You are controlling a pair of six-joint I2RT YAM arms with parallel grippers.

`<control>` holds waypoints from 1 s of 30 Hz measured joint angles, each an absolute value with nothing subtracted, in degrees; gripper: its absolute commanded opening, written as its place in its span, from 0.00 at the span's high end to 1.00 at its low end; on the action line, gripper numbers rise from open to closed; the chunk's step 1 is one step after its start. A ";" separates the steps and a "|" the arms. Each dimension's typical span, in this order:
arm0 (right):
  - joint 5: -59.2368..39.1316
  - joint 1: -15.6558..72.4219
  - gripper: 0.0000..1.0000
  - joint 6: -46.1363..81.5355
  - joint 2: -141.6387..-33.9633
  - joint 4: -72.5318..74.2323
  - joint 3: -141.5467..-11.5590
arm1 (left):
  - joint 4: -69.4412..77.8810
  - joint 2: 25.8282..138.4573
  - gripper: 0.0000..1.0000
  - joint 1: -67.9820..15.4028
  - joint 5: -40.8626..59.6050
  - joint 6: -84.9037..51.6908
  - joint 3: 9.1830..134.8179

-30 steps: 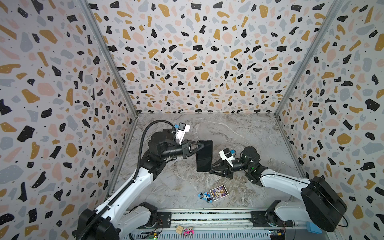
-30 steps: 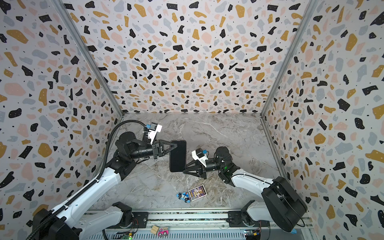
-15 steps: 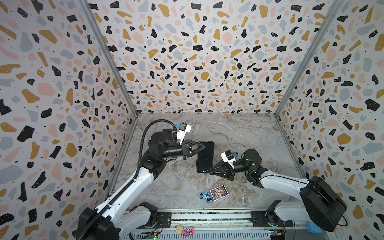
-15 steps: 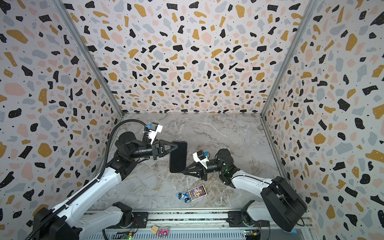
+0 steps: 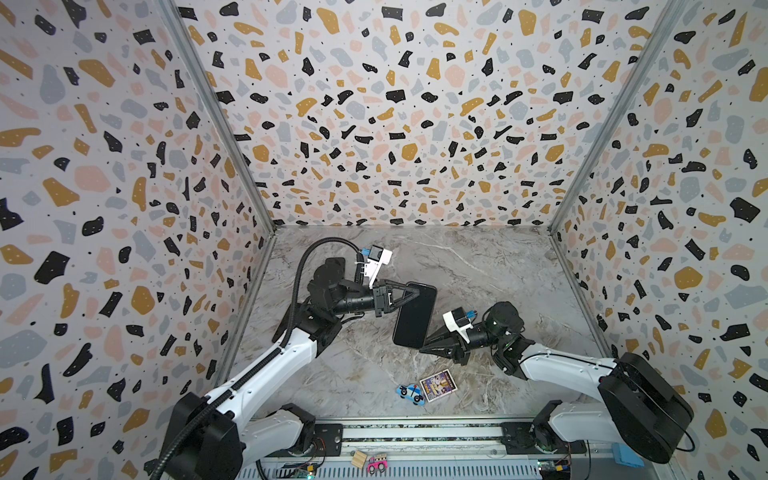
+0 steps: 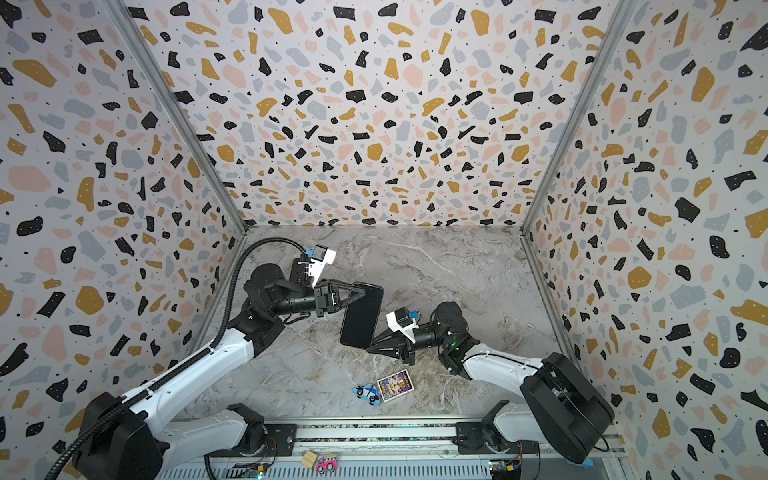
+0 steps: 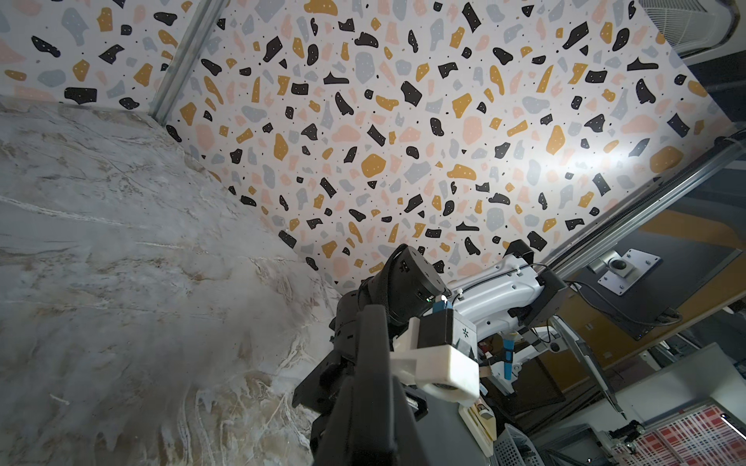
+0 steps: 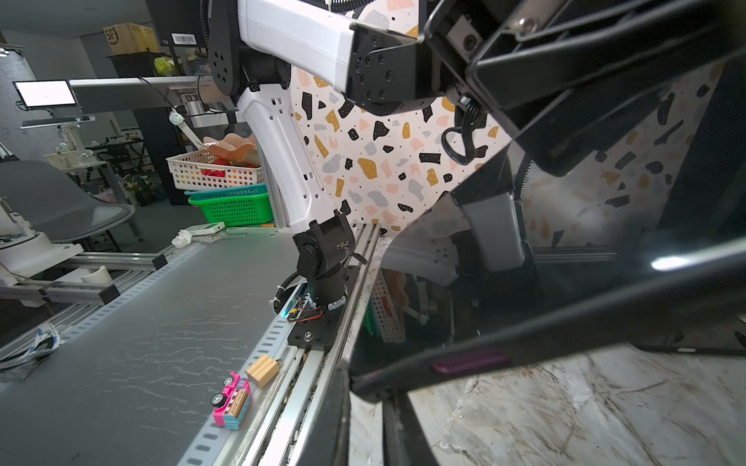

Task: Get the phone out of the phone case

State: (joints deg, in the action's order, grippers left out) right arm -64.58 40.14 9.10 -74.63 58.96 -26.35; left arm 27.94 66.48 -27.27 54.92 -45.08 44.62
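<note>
Between left gripper (image 5: 411, 292) and right gripper (image 5: 423, 350): phone (image 5: 415, 316)

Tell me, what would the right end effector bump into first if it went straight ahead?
Most likely the phone. The right end effector has its tips right at the phone's lower corner in both top views, pointing at it. Whether they touch it is hard to tell.

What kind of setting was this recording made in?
Probably a robotics lab test booth: speckled panel walls box in a marble-look table, and the right wrist view shows a monitor and storage baskets beyond.
</note>
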 measured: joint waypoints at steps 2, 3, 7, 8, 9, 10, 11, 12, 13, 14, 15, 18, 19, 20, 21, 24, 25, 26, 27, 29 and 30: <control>-64.58 40.21 1.00 9.02 -74.76 59.42 -26.28 | 28.77 67.13 1.00 -27.55 54.59 -45.84 44.51; -64.58 40.25 1.00 8.86 -74.98 59.79 -26.28 | 28.88 67.42 1.00 -27.68 54.39 -46.24 44.49; -64.53 40.47 1.00 8.10 -76.14 60.60 -26.28 | 29.85 68.51 1.00 -28.18 53.01 -48.23 43.83; -64.49 40.51 1.00 7.92 -76.51 60.80 -26.28 | 30.20 68.69 1.00 -28.29 52.62 -48.71 43.53; -64.40 40.53 1.00 7.73 -76.88 61.04 -26.28 | 30.74 68.88 1.00 -28.42 52.21 -49.21 43.16; -64.27 40.58 1.00 7.60 -77.14 61.19 -26.28 | 31.16 69.01 1.00 -28.64 51.92 -49.60 42.89; -64.10 40.58 1.00 7.46 -77.41 61.45 -26.28 | 31.66 69.14 1.00 -28.77 51.62 -50.06 42.65; -63.86 40.64 1.00 7.38 -77.60 61.73 -26.28 | 32.18 69.28 1.00 -28.91 51.16 -50.43 42.41; -63.61 40.71 1.00 7.38 -77.76 61.82 -26.28 | 32.69 69.34 1.00 -29.02 50.76 -50.70 42.24; -63.40 40.75 1.00 7.35 -77.84 62.02 -26.28 | 33.19 69.34 1.00 -29.12 50.46 -50.96 42.04; -63.18 40.84 1.00 7.29 -78.00 62.70 -26.26 | 34.15 69.34 1.00 -29.17 50.24 -51.66 41.71; -61.63 40.95 1.00 7.01 -78.06 65.21 -25.23 | 36.77 69.32 1.00 -29.30 49.82 -53.43 40.86; -60.99 40.95 1.00 6.98 -78.06 66.22 -24.73 | 37.19 69.28 1.00 -29.34 49.69 -53.82 40.69; -60.27 40.97 1.00 7.05 -78.06 67.31 -24.18 | 37.45 69.23 1.00 -29.34 49.58 -54.08 40.53; -59.51 40.99 1.00 7.22 -78.06 68.64 -23.55 | 37.63 69.17 1.00 -29.39 49.43 -54.28 40.49; -57.19 40.99 0.99 7.90 -78.22 72.79 -21.65 | 38.02 69.12 1.00 -29.39 48.80 -54.72 40.49; -56.66 40.99 0.99 8.16 -78.41 73.84 -21.21 | 38.15 69.12 1.00 -29.39 48.69 -54.74 40.47; -55.99 40.99 0.98 8.54 -78.65 75.05 -20.78 | 38.28 69.12 1.00 -29.39 48.51 -54.74 40.47; -55.44 40.99 0.98 8.93 -78.89 76.09 -20.43 | 38.30 69.12 1.00 -29.39 48.42 -54.74 40.47; -54.57 40.99 0.97 9.87 -79.44 77.80 -20.03 | 38.50 69.12 1.00 -29.39 48.07 -54.87 40.47; -54.15 40.99 0.96 10.31 -79.77 78.48 -19.92 | 38.83 69.12 1.00 -29.39 47.88 -54.96 40.40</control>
